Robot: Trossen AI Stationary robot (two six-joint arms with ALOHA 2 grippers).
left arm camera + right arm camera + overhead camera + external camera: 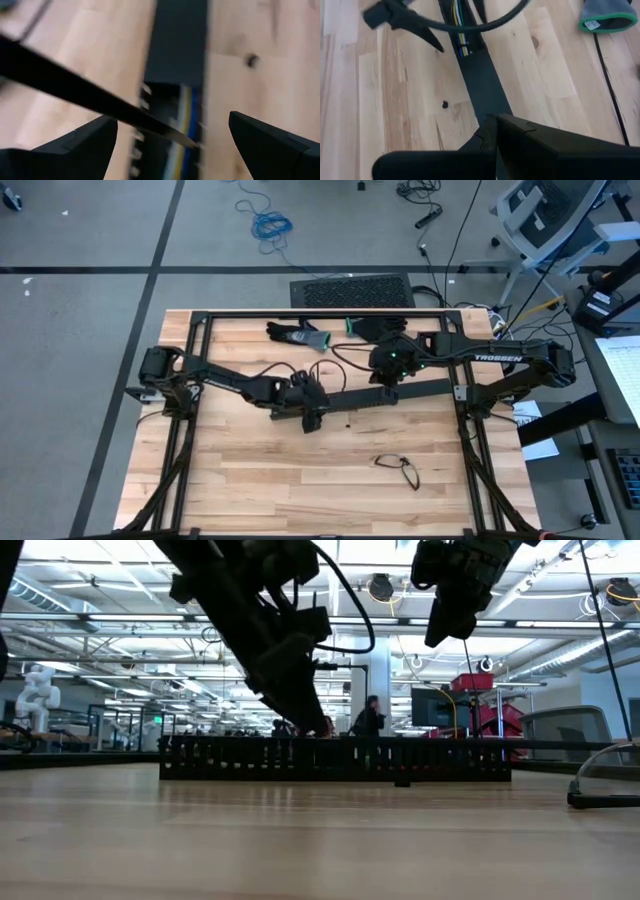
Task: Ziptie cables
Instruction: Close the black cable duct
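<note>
Cables [186, 125] lie inside the black duct [400, 393] across the table's [250, 480] middle, with bare wood open all along the near side except a small wire loop [398, 468]. Left gripper [312, 418] reaches in low over the duct's left end, fingers [75, 150] spread wide astride it, empty. Right gripper [388, 393], its arm marked TROSSEN, hangs above the duct's middle, pressed together on nothing.
</note>
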